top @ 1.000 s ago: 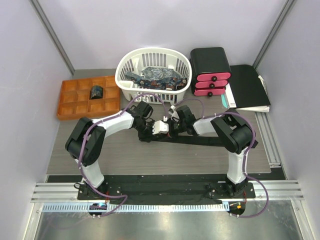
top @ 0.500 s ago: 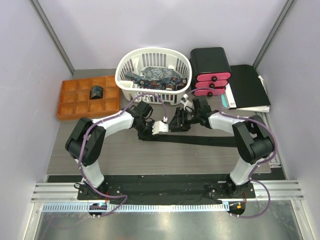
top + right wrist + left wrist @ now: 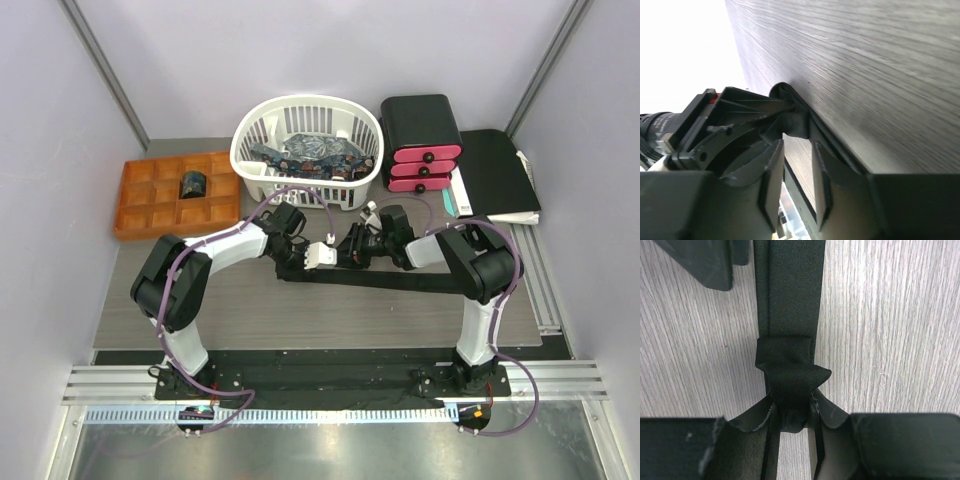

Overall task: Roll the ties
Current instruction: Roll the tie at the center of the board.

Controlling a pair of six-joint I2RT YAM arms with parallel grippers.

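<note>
Black tie (image 3: 420, 281), top view: I see it stretched flat across the middle of the table (image 3: 250, 310), running from the centre toward the right edge.
Grippers, top view: the left gripper (image 3: 330, 257) sits at the tie's left end, with the right gripper (image 3: 347, 252) just beside it.
Other ties, top view: patterned ties (image 3: 310, 152) lie in the basket (image 3: 262, 150) at the far edge, and a rolled tie (image 3: 192, 184) sits in the tray (image 3: 150, 210) by the far left corner.
Left wrist: my left gripper (image 3: 792, 420) is clamped on the black tie (image 3: 789, 290) at its folded end.
Right wrist: my right gripper (image 3: 797, 180) has its jaws apart with bare wood between them, grasping nothing. The left gripper (image 3: 715, 135) is just ahead.
</note>
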